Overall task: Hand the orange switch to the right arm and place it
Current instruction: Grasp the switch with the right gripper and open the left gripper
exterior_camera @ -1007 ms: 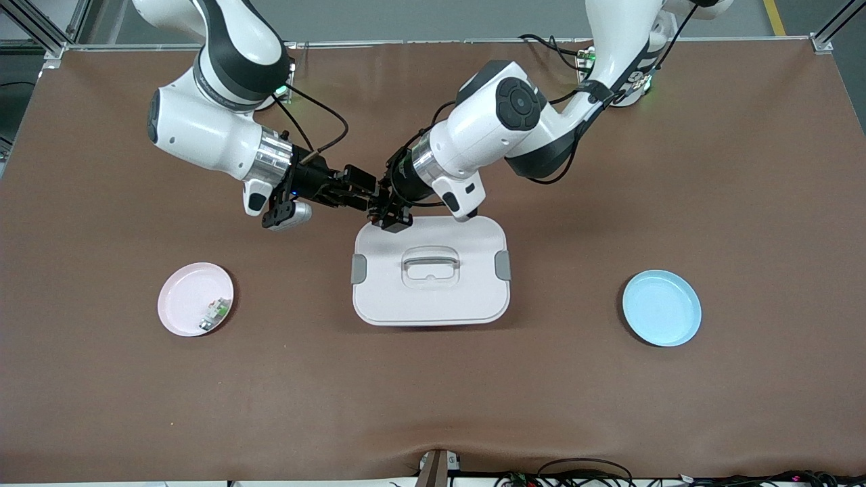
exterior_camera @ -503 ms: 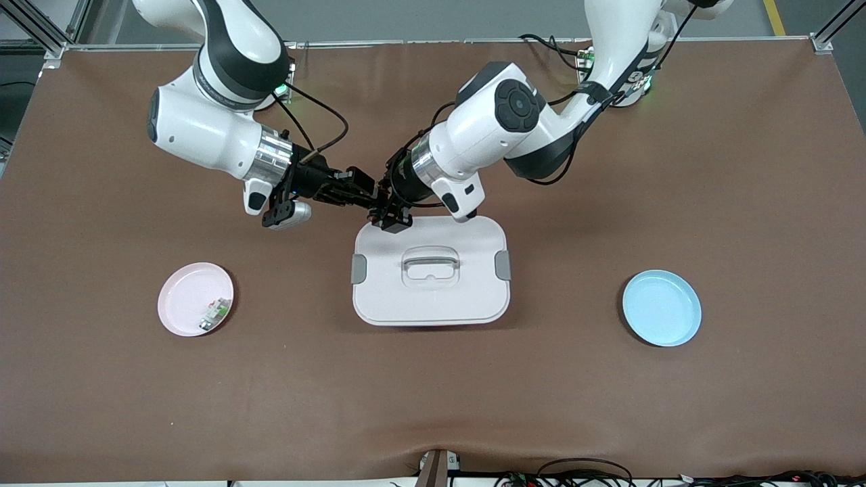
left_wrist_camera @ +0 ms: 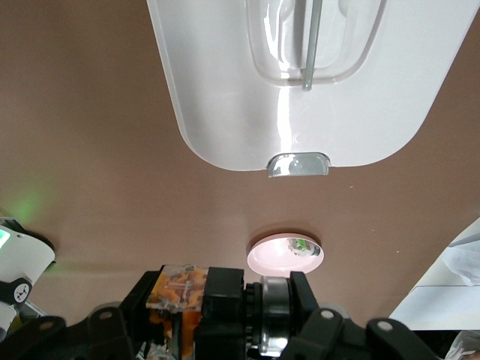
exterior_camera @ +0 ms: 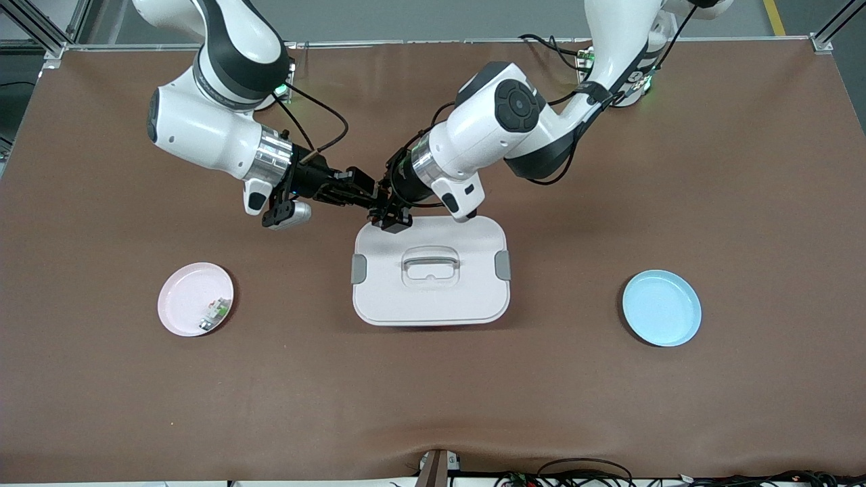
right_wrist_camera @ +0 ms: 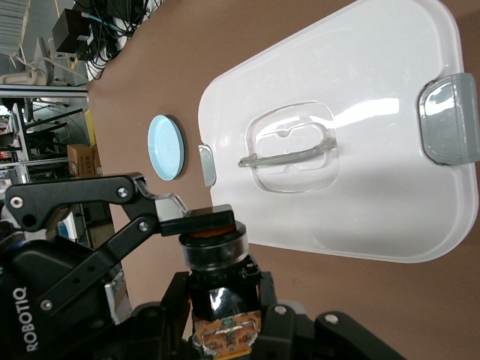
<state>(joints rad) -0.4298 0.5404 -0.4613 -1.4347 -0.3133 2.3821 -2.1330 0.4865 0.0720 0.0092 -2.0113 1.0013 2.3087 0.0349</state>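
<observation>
Gripping orange switch (right_wrist_camera: 217, 259): right pincer (exterior_camera: 369, 197).

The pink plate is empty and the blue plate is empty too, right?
Not quite. The pink plate holds a small white-and-green part, which the front view shows near its rim. The blue plate is empty, as you said.

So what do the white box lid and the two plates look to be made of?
The white box lid looks like glossy molded plastic: it throws bright glare streaks, and has a clear recessed handle and grey clips. The pink plate and the blue plate look like smooth, matte plastic or melamine, evenly colored with thin rims; which one cannot be told.
</observation>
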